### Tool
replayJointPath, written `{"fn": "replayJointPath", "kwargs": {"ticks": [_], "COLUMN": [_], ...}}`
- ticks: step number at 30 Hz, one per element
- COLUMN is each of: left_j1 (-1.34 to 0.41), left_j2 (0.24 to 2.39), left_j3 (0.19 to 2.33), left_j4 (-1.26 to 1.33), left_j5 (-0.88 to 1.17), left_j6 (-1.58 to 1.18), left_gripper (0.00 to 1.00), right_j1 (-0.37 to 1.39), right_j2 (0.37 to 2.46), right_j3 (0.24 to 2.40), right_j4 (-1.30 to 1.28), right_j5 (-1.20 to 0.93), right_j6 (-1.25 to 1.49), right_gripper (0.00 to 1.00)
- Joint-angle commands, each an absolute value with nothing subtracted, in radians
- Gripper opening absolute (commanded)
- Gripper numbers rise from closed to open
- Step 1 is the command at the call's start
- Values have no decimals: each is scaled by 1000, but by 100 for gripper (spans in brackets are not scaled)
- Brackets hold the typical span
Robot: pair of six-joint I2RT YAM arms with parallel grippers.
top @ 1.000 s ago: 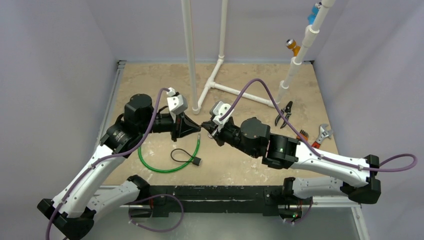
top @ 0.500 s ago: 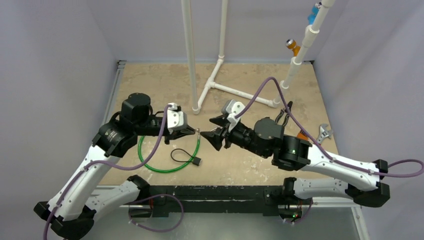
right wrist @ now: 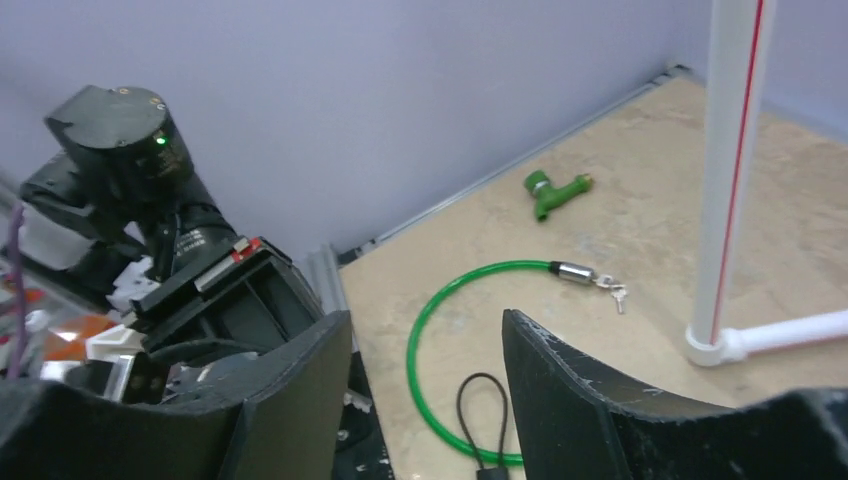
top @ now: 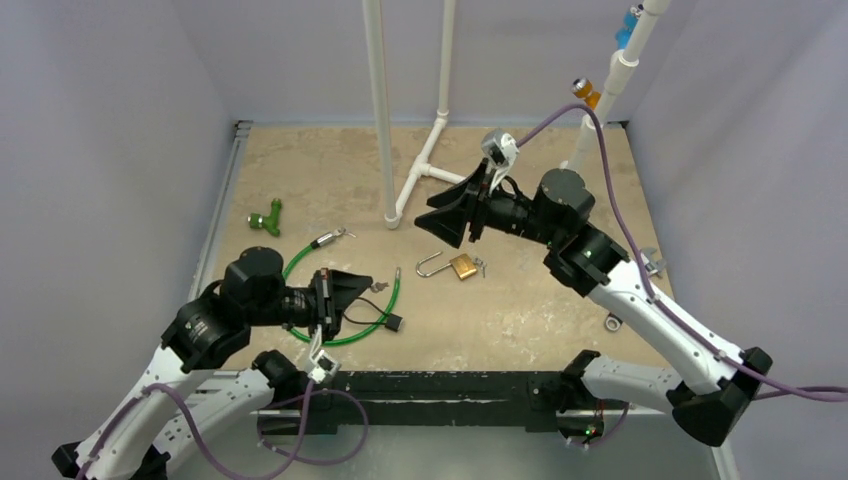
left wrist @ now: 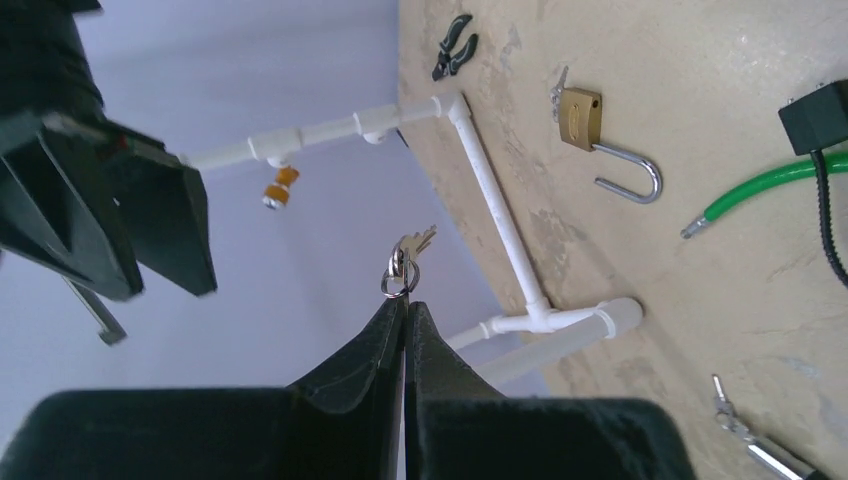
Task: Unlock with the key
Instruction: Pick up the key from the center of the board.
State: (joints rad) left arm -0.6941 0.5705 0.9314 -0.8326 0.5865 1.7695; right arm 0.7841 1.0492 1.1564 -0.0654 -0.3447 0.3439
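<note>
Seemingly the padlock [top: 462, 266] at the middle of the table [top: 540, 320] already lies open. The left gripper [left wrist: 405, 305] pinches the key ring [left wrist: 399, 277], and the right gripper [right wrist: 425, 320] is spread. Next it needs to pass the keys to the right gripper.

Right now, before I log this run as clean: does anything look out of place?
The brass padlock lies flat on the table, shackle open, with no claw on it. The left claw is shut on a key ring apart from it, and the right claw is open, holding nothing.
</note>
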Motion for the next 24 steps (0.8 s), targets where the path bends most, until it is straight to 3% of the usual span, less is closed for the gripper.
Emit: {"fn": "replayJointPath", "kwargs": {"ticks": [1,3,5,11,16,24], "left_j1": [-688,-688,-687,-806,-836,-834], "left_j2": [608,651,662,755,801,825], "left_j3": [999,1052,1026,1070,992,968], "left_j4": [-906,-1057,-1047,-1051,-714,-509], "left_j5": [762,789,765,643,542,443], "left_j6": [2604,2680,2684,2694,2693,2689], "left_gripper": [0,0,0,0,0,0], "right_j1": [623,562,545,546,549,565], "right_j2": [1121,1165,1177,1163,1181,1275], "right_j3": [1106,1047,990,902,831,866], "right_j4": [293,480,615,586,724,820], "right_j5": [-855,-965,-1000,-1009,-1020,-1071], "right_j6": [662,826,907,855,990,1081], "right_gripper": [57,58,58,58,53,51]}}
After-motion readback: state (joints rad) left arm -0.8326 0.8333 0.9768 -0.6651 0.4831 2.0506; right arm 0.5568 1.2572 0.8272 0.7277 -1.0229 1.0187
